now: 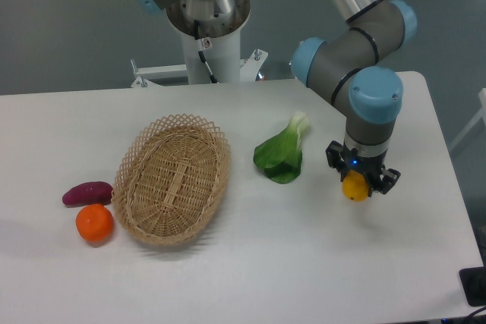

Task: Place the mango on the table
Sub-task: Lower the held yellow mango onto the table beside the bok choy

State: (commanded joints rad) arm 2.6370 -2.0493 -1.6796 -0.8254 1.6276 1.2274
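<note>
The mango (354, 187) is a yellow-orange fruit seen end-on between the fingers of my gripper (357, 185). The gripper points straight down and is shut on the mango at the right side of the white table (304, 263), right of the leafy green vegetable. Part of the mango is hidden by the gripper body. The mango hangs clear of the tabletop.
A leafy green vegetable (282, 155) lies left of the gripper. An oval wicker basket (173, 178) sits at the middle left. A purple sweet potato (87, 193) and a round tangerine (95, 222) lie left of the basket. The robot base (206, 36) stands at the back.
</note>
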